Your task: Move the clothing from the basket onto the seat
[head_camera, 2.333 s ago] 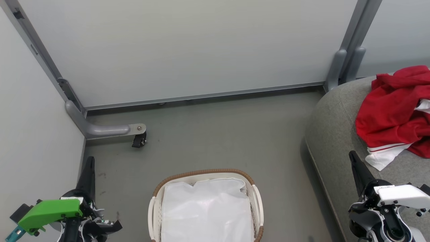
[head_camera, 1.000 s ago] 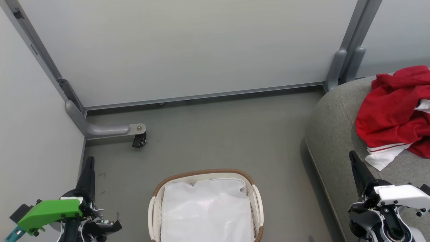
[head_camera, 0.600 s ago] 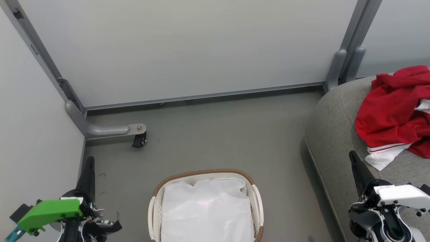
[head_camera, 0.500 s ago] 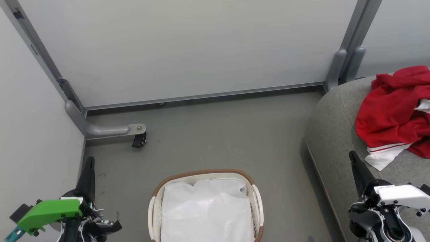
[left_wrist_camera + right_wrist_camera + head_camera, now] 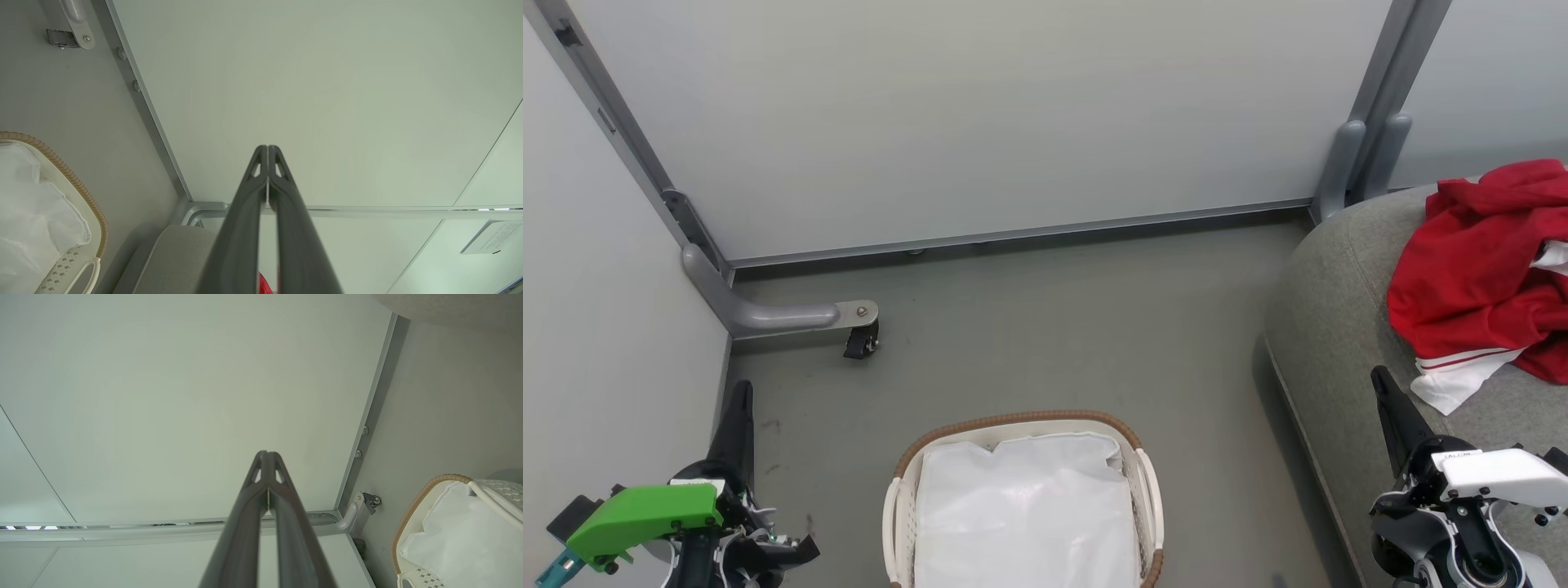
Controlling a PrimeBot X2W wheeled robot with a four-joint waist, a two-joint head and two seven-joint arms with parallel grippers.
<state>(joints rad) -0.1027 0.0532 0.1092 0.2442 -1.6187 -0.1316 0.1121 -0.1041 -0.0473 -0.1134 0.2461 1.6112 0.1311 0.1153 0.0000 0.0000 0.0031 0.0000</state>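
Clothing [image 5: 1470, 278] heaped on the seat [image 5: 1331, 327], cut off at the right edge.
Basket [image 5: 1013, 418] on floor, near end cropped, white liner [image 5: 1025, 514] within; left gripper [image 5: 267, 149] and right gripper [image 5: 267, 454] pressed together, empty.

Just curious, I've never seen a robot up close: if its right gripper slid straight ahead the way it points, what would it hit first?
Most likely the pale wall panel: the right gripper, shut, aims at it with nothing between, though the distance is unclear.
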